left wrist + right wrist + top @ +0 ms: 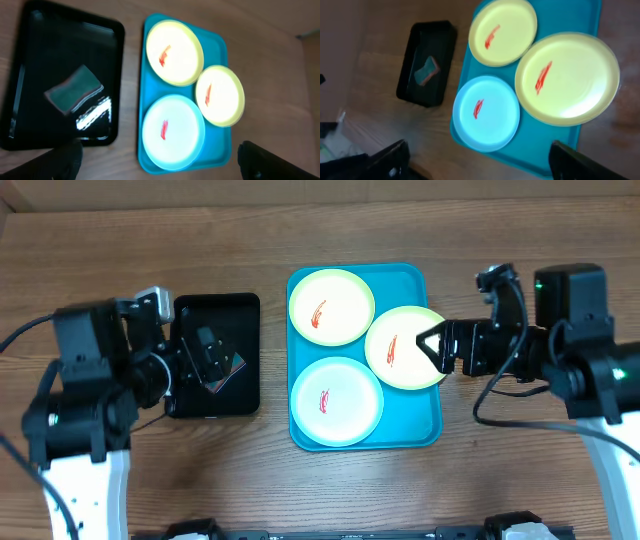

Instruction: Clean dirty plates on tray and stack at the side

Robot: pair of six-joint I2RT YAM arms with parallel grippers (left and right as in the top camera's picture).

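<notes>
1. Overhead view: nearest the robot, a round light blue plastic plate [336, 401] with a red smear lies in the near part of the large rectangular turquoise plastic tray [410, 428] on the wooden worktop [220, 480].
2. Level with mid-tray, the left hand [210, 361] hangs released over a small black plastic tray [240, 310] holding a sponge [74, 91].
3. Opposite, the right hand [433, 346], fingers spread and gripping nothing, sits above the right edge of a smeared pale yellow-green round plate [398, 352] that overhangs the tray's right rim.
4. Farthest, a second smeared yellow-green plate [331, 307] lies in the tray's far left corner.
</notes>
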